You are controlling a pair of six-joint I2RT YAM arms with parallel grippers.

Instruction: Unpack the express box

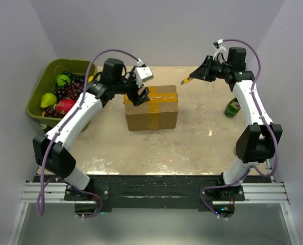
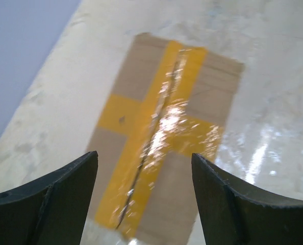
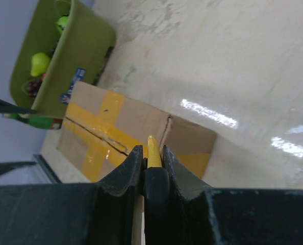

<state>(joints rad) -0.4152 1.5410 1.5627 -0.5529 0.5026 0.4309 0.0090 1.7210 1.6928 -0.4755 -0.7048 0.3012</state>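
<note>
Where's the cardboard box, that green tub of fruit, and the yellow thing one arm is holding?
cardboard box (image 1: pixel 151 118): top view, on its front face.
green tub (image 1: pixel 72 64): top view, on its far wall.
yellow tool (image 3: pixel 153 152): right wrist view, on its exposed tip.

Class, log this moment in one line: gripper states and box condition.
express box: closed, taped | left gripper: open, over it | right gripper: shut on yellow-tipped tool, apart from box

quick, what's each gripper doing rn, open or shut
Left gripper: open, empty, over the express box.
Right gripper: closed on a yellow-tipped tool.
</note>
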